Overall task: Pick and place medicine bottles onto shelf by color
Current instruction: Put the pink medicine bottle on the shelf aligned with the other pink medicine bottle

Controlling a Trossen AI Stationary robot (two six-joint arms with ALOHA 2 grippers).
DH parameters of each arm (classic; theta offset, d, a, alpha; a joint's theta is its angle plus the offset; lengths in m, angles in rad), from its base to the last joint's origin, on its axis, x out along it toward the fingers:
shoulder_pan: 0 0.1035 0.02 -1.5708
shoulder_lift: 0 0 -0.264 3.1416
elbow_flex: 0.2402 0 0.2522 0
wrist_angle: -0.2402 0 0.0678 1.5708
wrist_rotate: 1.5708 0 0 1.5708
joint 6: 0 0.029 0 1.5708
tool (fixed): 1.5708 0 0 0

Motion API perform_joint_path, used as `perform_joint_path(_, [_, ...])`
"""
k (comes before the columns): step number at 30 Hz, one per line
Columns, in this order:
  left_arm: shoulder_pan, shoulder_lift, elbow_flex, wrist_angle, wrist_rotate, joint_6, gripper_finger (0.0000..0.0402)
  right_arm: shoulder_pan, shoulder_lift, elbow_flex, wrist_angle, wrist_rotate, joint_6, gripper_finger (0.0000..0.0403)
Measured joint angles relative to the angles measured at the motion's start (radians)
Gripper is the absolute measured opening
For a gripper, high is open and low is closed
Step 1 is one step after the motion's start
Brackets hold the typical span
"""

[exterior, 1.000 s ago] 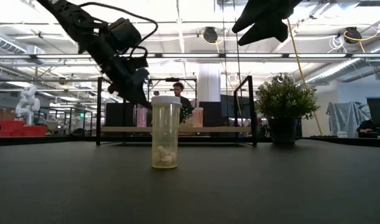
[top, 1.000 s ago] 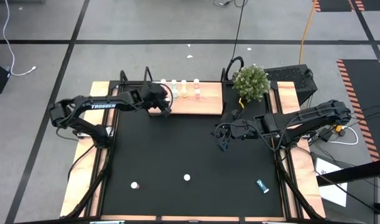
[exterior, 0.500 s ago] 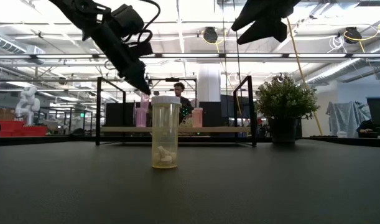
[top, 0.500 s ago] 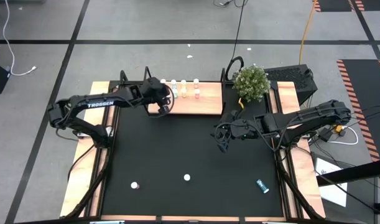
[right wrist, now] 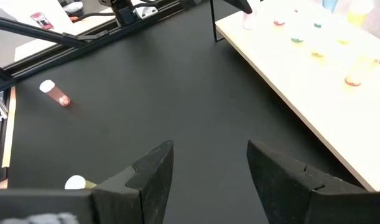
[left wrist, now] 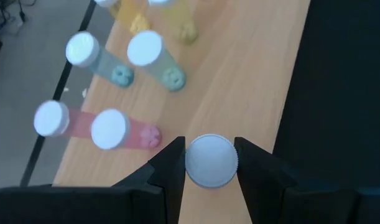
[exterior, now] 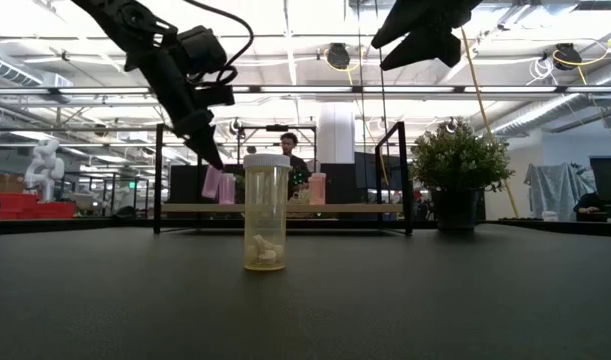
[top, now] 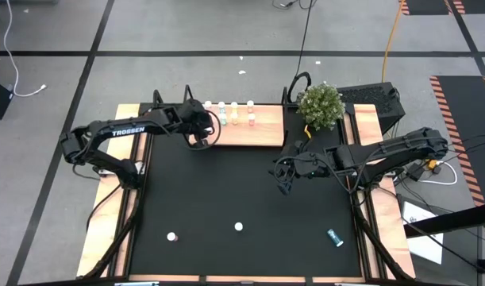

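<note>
The left gripper [left wrist: 208,163] hangs over the shelf's [top: 258,133] left end, fingers clamped on a white-capped bottle [left wrist: 209,160] just beside the pink pair [left wrist: 109,127]. The right gripper [right wrist: 208,171], fingers spread and empty, waits above mid-table.

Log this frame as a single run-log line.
left end effector: shut on bottle, over shelf | right end effector: open, waiting mid-table | pink pair adjacent

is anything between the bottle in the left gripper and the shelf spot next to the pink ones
Nothing visible. The left gripper holds a white-capped bottle over bare board of the shelf, right beside the two pink bottles, with no object in between.
</note>
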Motion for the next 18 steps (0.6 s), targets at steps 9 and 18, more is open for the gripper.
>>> perform_joint_path(9, [0.005, 0.001, -0.048, 0.081, 0.006, -0.045, 0.0134, 0.0, 0.0, 0.0, 0.0, 0.0, -0.013, 0.0199])
perform_joint_path(18, [0.006, 0.001, -0.048, 0.096, 0.005, -0.063, 0.0134, 0.0, 0.0, 0.0, 0.038, 0.0, -0.016, 0.0199])
